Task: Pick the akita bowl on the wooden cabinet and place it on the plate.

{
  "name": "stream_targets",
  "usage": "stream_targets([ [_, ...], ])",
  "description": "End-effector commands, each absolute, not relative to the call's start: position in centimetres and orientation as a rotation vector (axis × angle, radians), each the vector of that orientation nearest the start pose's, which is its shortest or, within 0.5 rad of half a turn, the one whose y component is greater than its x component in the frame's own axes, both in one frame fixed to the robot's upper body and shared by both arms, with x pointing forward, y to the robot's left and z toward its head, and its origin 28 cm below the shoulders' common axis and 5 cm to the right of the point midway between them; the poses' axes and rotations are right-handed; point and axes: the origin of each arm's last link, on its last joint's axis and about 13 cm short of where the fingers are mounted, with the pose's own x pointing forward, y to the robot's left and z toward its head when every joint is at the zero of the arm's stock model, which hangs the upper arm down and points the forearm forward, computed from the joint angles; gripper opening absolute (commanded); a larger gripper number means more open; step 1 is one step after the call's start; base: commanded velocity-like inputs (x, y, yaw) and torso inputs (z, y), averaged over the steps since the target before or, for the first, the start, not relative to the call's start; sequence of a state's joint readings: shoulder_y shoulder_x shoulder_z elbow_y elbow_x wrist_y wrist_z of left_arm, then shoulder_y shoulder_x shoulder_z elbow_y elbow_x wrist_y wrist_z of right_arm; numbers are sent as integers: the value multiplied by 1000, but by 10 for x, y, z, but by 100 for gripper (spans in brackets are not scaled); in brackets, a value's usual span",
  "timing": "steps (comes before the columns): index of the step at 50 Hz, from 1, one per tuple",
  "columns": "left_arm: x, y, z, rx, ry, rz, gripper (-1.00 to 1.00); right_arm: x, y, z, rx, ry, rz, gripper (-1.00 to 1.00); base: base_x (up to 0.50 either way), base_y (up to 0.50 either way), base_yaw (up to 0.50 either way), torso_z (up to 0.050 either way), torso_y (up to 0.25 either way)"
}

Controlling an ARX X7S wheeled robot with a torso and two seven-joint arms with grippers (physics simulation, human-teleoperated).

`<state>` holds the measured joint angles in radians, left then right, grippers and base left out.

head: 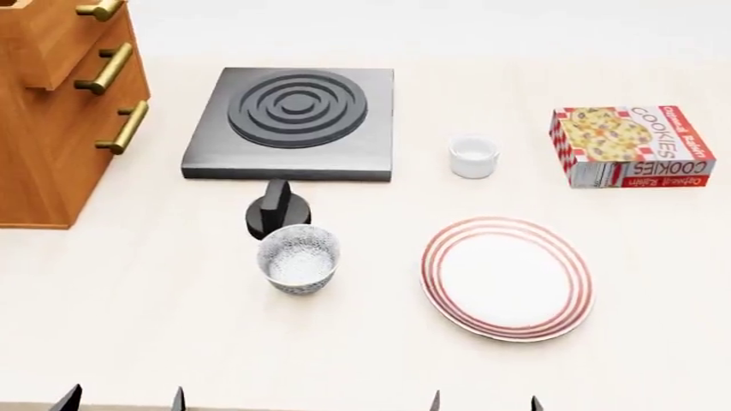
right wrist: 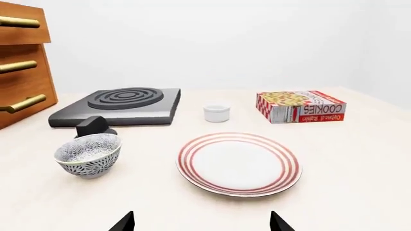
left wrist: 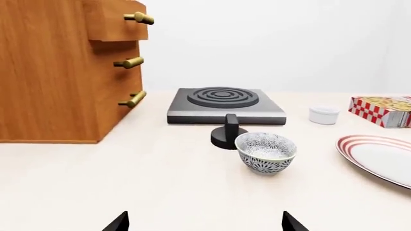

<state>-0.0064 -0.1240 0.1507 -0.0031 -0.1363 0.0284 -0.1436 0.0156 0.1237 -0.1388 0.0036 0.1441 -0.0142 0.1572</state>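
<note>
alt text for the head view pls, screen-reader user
A patterned bowl and a red-ringed plate sit apart on a pale table, the plate empty. Behind them: a black hotplate with its knob, a white cup, a cookie box; a wooden cabinet at far left.

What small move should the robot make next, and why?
Probably raise the left gripper toward the top of the wooden cabinet, which no view shows. The only patterned bowl in sight stands on the table, not on the cabinet, and the plate is bare.
</note>
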Motion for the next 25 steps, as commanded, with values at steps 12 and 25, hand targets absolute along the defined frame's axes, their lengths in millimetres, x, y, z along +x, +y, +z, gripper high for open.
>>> stream_targets([
  [12,211,204,12,5,-5,-4,100,212,-97,15,3,-7,-24,100,0,500,0,0,0],
  [25,210,204,12,9,-4,-4,100,212,-96,15,-4,-7,-20,100,0,500,0,0,0],
])
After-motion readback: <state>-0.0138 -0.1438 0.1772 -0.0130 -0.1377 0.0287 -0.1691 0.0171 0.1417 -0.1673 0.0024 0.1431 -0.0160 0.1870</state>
